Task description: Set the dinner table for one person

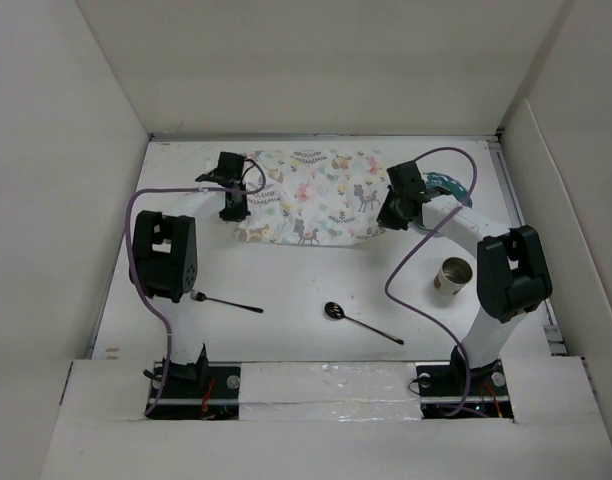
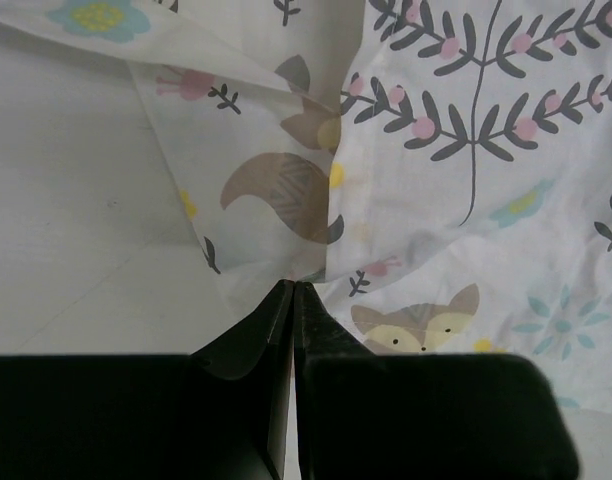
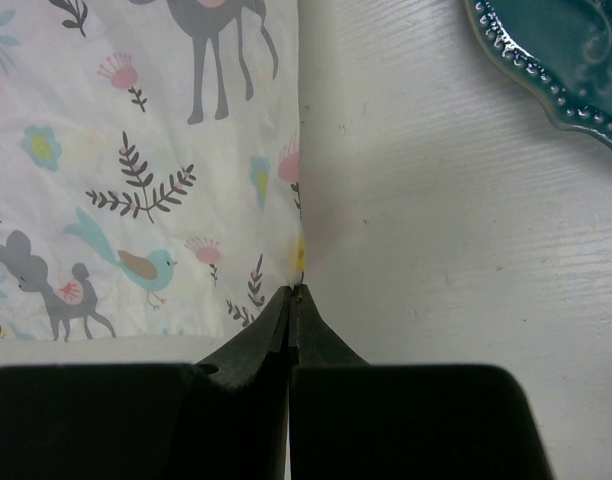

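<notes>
The white dinner table [image 1: 306, 275] holds a cloth placemat [image 1: 316, 195] printed with pastel animals, at the far middle. My left gripper [image 1: 232, 212] is shut on the placemat's left edge, where the cloth [image 2: 286, 190] is folded up between the jaws [image 2: 293, 287]. My right gripper [image 1: 391, 217] is shut on the placemat's right edge [image 3: 298, 262]. A teal plate [image 1: 448, 185] lies far right, partly behind the right arm; its rim shows in the right wrist view [image 3: 556, 60]. A fork [image 1: 226, 301] and a spoon [image 1: 358, 322] lie nearer. A metal cup [image 1: 452, 276] stands at the right.
White walls enclose the table on the left, far and right sides. Purple cables loop from both arms over the table. The arm bases stand at the near edge.
</notes>
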You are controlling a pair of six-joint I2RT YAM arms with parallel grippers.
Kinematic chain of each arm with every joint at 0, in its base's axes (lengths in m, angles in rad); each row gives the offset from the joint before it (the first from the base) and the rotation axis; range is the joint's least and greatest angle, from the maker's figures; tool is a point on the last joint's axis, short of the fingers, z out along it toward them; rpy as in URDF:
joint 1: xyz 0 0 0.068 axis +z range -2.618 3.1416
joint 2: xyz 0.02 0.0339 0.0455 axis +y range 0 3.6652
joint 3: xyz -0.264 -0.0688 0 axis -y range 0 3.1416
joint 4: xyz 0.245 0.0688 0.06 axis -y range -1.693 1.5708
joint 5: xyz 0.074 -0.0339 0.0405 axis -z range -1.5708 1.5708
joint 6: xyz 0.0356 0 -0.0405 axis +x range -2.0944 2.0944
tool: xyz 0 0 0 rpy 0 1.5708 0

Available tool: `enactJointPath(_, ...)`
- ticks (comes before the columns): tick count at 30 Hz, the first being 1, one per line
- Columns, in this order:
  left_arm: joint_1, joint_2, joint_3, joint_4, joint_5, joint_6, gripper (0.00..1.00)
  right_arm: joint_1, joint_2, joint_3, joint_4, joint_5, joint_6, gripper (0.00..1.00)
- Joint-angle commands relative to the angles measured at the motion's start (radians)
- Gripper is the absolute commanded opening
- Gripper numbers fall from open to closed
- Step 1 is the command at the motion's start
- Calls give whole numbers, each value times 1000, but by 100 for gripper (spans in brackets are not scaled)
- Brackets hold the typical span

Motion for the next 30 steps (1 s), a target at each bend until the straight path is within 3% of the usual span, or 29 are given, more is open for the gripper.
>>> enactJointPath(1, 3, -90, 14, -18, -33, -13, 0, -4, -20, 15, 37, -6, -7, 0)
enactJointPath(9, 78, -283, 31, 0, 32, -103, 0, -4, -23, 176, -14, -37, 7, 0)
enactJointPath(20, 102, -505, 343, -31, -65, -253, 0, 15, -222, 487, -101, -38, -15, 0)
enactJointPath(26, 102, -535, 417, 46, -128, -278, 0, 15, -246, 651, -124, -29, -16, 0)
enactJointPath(30, 102, -423, 505, 65, -115, -278, 0, -31, -142, 782, -133, -40, -27, 0)
